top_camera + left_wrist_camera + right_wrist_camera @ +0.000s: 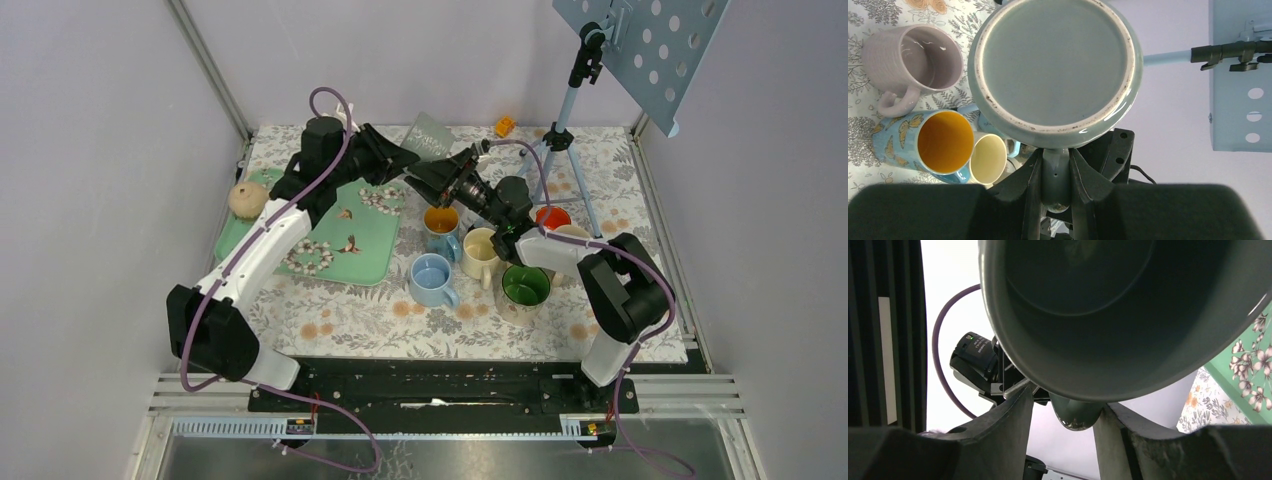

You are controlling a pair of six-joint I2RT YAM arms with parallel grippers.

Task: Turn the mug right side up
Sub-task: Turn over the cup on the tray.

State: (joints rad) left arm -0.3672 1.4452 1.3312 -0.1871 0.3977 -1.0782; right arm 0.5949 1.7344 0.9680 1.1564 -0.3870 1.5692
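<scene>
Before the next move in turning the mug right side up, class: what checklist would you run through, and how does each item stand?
1. Left gripper shut on the handle: ok.
2. Mug held off the table: ok.
3. Right gripper fingers on either side of the handle: ok.
4. Right gripper clamped on the handle: not ok, a gap shows.
5. Mug mouth facing up: not ok, it lies sideways.

Overhead view: even, bright, soft shadows. Left wrist: sharp, glare along mug (1055,65) base rim. Right wrist: backlit, mug interior dark, near fingers (998,450) blurred.
</scene>
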